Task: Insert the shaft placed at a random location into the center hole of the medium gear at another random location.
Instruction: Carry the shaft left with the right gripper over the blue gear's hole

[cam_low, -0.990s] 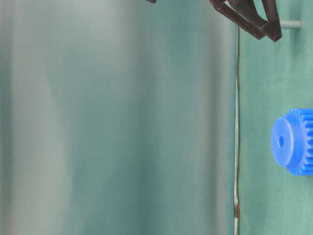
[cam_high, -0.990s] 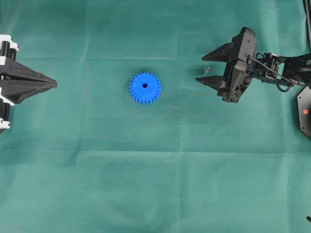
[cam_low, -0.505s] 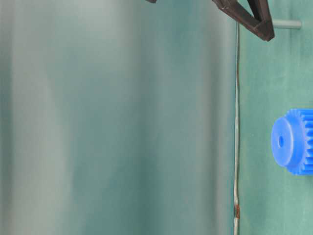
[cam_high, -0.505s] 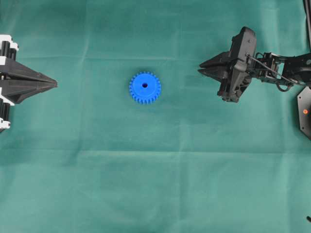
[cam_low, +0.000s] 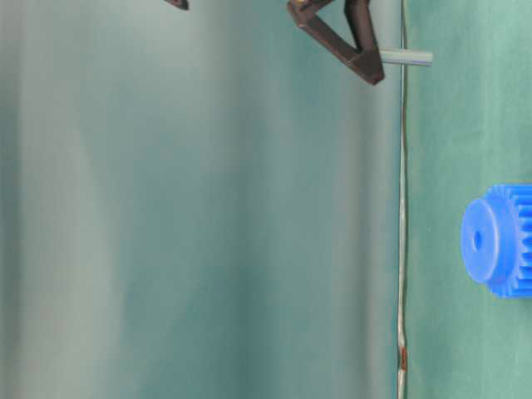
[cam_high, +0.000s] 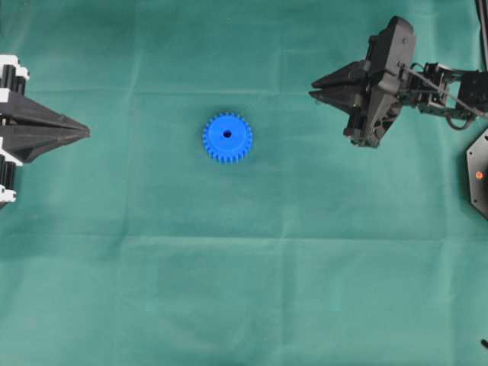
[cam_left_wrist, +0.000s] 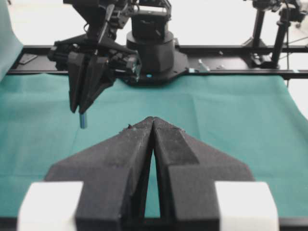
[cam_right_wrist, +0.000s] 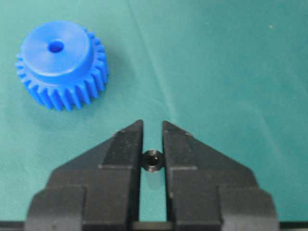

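**Shaft gripped and lifted clear of the cloth**

A second ago the short silvery-grey metal shaft (cam_low: 406,57) stood on the green cloth (cam_high: 244,290) between spread jaws. Now the right gripper (cam_high: 315,86), upper right overhead, is clamped on it and raised. The bright blue toothed plastic gear (cam_high: 227,138) waits mid-frame, centre hole (cam_high: 226,134) unobstructed. The left gripper (cam_high: 85,133) rests closed, far left.

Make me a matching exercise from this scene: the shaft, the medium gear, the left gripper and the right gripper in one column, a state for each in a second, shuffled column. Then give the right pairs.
Things:
1. shaft
2. medium gear
3. left gripper
4. right gripper

States:
A. shut and empty, at the cloth's edge
B. lying flat on the green cloth, hole up
C. pinched between two black fingers, off the cloth
D. shut on a thin pin

Pairs: 1-C, 2-B, 3-A, 4-D
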Robot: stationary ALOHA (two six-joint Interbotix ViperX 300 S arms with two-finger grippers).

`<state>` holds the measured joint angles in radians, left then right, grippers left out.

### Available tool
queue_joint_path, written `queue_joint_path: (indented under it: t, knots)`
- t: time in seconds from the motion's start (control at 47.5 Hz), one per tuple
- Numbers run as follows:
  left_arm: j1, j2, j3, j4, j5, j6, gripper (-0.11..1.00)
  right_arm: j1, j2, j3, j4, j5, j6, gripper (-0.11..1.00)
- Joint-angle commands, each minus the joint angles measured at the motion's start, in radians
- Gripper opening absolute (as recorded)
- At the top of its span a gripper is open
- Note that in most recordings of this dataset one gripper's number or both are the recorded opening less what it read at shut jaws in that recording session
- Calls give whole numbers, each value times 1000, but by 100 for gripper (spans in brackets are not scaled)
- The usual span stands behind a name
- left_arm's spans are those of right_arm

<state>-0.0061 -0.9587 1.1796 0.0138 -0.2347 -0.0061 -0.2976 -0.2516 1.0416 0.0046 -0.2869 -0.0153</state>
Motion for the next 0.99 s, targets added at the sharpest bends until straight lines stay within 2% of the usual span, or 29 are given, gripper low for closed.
queue_joint_path:
  t: [0.0, 0.274, 0.442, 0.59, 0.969]
  knots:
    - [0, 8, -21, 3, -5, -2, 0, -5, -15, -23, 2, 9, -5, 11]
    - [0, 8, -23, 5, -2, -2, 0, -5, -9, -28, 2, 5, 0, 11]
    - [-2, 8, -21, 3, 0, -2, 0, 18, 29, -64, 3, -3, 5, 11]
    - [-2, 8, -23, 3, 2, -2, 0, 54, 89, -130, 3, -11, 8, 11]
    - [-2, 8, -23, 3, 2, -9, 0, 160, 276, -385, 2, 14, 6, 11]
